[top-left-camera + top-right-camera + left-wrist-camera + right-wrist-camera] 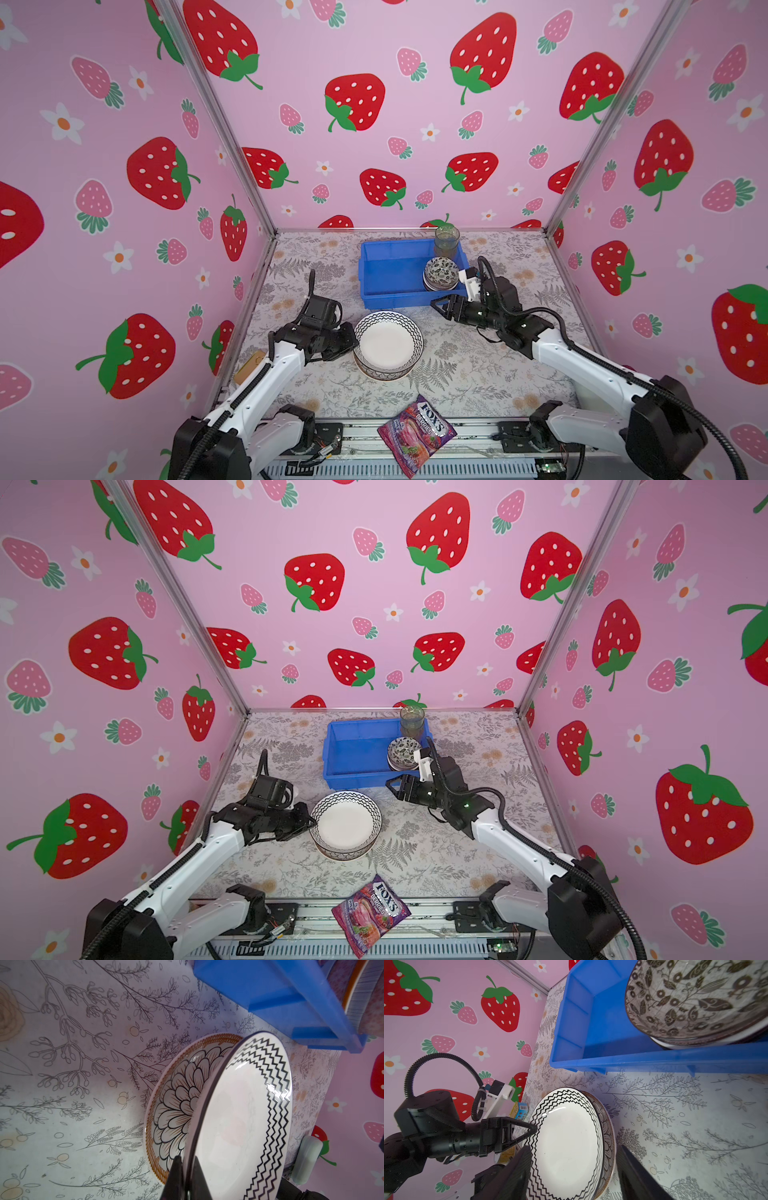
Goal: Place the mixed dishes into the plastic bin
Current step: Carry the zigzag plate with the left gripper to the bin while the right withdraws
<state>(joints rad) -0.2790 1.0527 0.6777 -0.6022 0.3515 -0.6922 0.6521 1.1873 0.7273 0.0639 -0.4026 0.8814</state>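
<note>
A white zigzag-rimmed plate (388,343) (345,820) lies tilted over a petal-patterned plate (382,374) (180,1101) at the table's middle. My left gripper (353,338) (188,1167) is shut on the zigzag plate's (239,1115) left rim, which is raised off the petal plate. My right gripper (436,305) (574,1147) hangs open and empty over the table by the front right corner of the blue plastic bin (374,297) (345,781). Stacked patterned bowls (440,272) (695,997) sit in the bin's right end. A green glass (446,241) stands at its back right corner.
A purple FOX'S candy bag (417,434) lies at the table's front edge. A small yellow tin (249,365) rests against the left wall behind my left arm. Strawberry-print walls close off three sides.
</note>
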